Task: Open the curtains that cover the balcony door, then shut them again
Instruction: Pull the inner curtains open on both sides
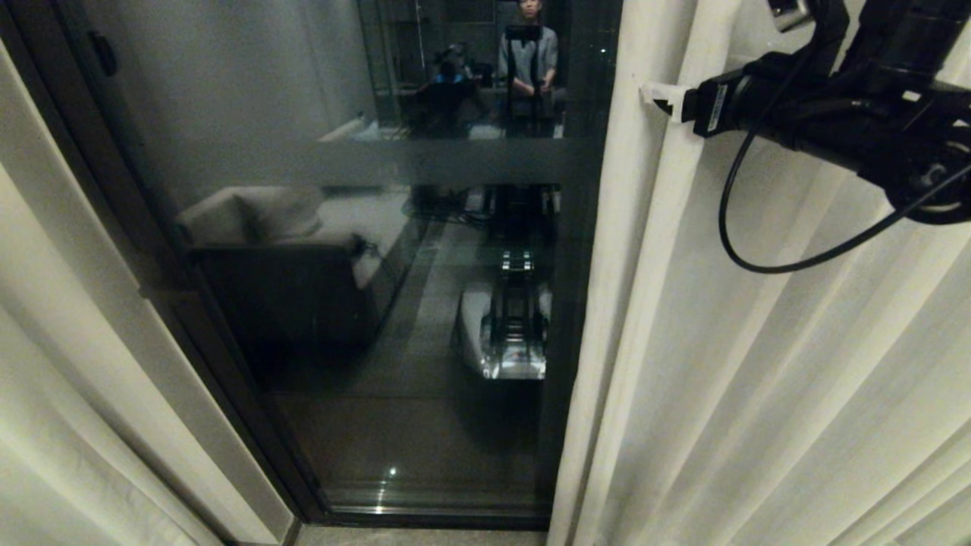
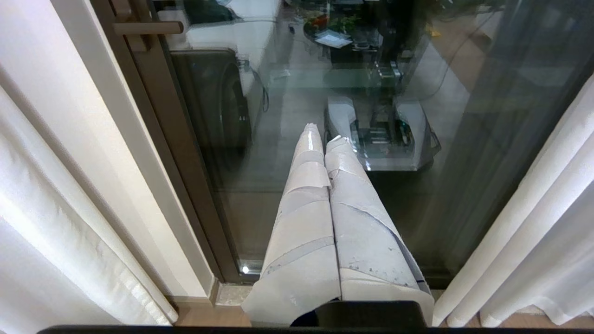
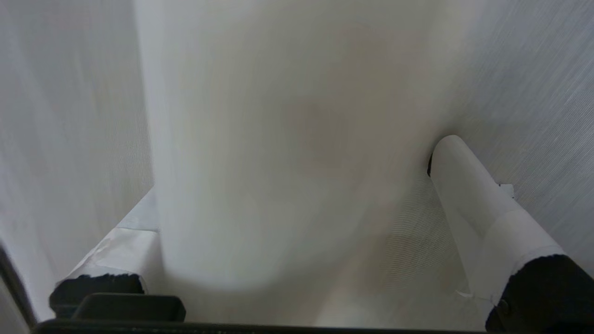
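Two cream-white curtains, parted: left curtain panel (image 1: 45, 394) drawn to the left edge of the head view, right curtain panel (image 1: 758, 364) hanging over the right half, with soft vertical pleats down to the floor

Between them, the balcony door (image 1: 425, 303) uncovered, with dark glass pane and thick dark frame (image 1: 227, 379) slanting along the left side and across the bottom; a lighter wall strip (image 1: 163, 364) between the frame and the left curtain panel

In the glass, only reflections: a grey sofa (image 1: 258, 227), the robot's own white base (image 1: 504, 334), and a standing person (image 1: 527, 61) at the top of the pane, behind a dark stand

Right gripper (image 1: 658, 100) raised high at the upper right of the head view, black arm and looping black cable behind it, white fingertip reaching to the inner edge fold of the right curtain panel. From the right wrist camera, fingers (image 3: 468, 195) spread wide apart, one on each side of a thick fold of curtain fabric (image 3: 297, 153); fold between them but not squeezed, no grasp

Left gripper (image 2: 325, 134) low and idle in front of the glass, pointing at the door's lower part, white-taped fingers (image 2: 306, 218) pressed together, clenched on nothing, well apart from both curtain panels
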{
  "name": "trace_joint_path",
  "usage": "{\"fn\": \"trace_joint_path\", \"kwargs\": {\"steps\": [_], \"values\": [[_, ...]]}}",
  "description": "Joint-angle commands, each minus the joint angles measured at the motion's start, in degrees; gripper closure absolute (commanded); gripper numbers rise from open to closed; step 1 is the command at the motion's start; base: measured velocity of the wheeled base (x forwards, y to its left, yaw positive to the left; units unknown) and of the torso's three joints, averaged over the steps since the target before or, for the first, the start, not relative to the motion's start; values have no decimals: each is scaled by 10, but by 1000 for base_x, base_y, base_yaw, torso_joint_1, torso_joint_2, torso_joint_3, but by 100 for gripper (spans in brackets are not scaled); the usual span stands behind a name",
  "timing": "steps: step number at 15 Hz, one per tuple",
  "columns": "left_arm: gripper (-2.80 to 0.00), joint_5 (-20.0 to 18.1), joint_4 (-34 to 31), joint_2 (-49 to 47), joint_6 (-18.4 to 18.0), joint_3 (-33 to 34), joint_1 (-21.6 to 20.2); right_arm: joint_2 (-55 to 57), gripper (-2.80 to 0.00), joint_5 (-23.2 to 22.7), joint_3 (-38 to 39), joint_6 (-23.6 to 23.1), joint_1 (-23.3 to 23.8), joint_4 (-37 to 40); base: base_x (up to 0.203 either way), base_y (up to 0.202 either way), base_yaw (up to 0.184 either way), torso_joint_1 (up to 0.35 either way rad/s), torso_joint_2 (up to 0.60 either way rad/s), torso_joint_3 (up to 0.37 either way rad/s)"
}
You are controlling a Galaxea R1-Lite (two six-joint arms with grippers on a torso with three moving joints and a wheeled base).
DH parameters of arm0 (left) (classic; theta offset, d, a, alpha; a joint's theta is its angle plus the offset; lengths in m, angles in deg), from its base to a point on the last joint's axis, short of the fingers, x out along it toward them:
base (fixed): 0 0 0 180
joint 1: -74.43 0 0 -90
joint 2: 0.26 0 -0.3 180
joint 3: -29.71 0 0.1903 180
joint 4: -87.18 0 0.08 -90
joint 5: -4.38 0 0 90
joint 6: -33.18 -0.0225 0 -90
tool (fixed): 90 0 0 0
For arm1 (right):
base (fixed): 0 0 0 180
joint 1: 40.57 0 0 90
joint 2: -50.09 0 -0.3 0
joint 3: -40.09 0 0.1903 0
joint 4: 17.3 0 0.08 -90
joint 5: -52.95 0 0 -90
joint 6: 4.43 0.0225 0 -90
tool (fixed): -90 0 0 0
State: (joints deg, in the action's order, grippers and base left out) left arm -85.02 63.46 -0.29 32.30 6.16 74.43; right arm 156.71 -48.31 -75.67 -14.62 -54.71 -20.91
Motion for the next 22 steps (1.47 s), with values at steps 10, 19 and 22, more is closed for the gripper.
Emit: {"fn": "trace_joint_path", "kwargs": {"steps": [10, 19, 22], "values": [[0, 0, 0, 0, 0, 0, 0, 39, 0, 12, -29, -2, -20, -27, 0, 0, 0, 0, 0, 0], [0, 0, 0, 0, 0, 0, 0, -10, 0, 42, 9, 2, -6, -78, 0, 0, 0, 0, 0, 0], [0, 0, 0, 0, 0, 0, 0, -56, 0, 41, 74, 3, 15, -100, 0, 0, 0, 0, 0, 0]]}}
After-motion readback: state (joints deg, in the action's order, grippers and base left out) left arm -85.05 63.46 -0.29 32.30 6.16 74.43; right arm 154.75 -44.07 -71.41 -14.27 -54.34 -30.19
